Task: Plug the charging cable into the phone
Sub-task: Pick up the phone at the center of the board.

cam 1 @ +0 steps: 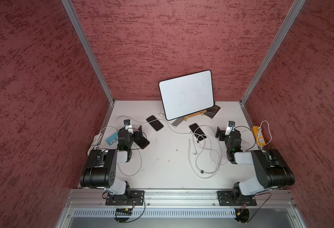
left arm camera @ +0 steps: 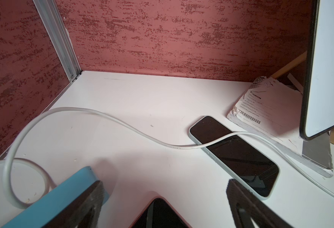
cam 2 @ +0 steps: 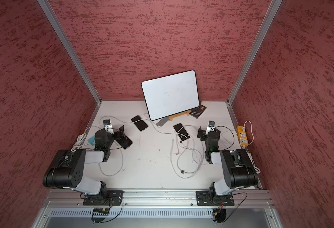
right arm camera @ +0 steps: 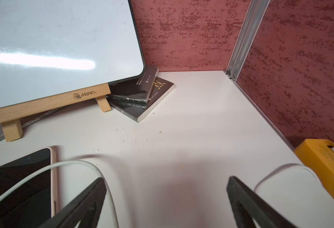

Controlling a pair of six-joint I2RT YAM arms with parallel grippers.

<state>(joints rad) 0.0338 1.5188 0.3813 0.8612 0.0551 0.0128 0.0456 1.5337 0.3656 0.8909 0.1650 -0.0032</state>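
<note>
Three dark-screened phones lie flat on the white table. My left gripper hangs open over the corner of a pink-edged phone. Further back, a phone in a pale case has a white charging cable draped across its screen. My right gripper is open over bare table, just right of a pink-cased phone crossed by another white cable. Loose cable loops lie in front of that phone.
A whiteboard leans on a wooden easel at the back, with black books and a paper booklet beside it. A blue power strip sits far left and a yellow one far right. Red walls enclose three sides.
</note>
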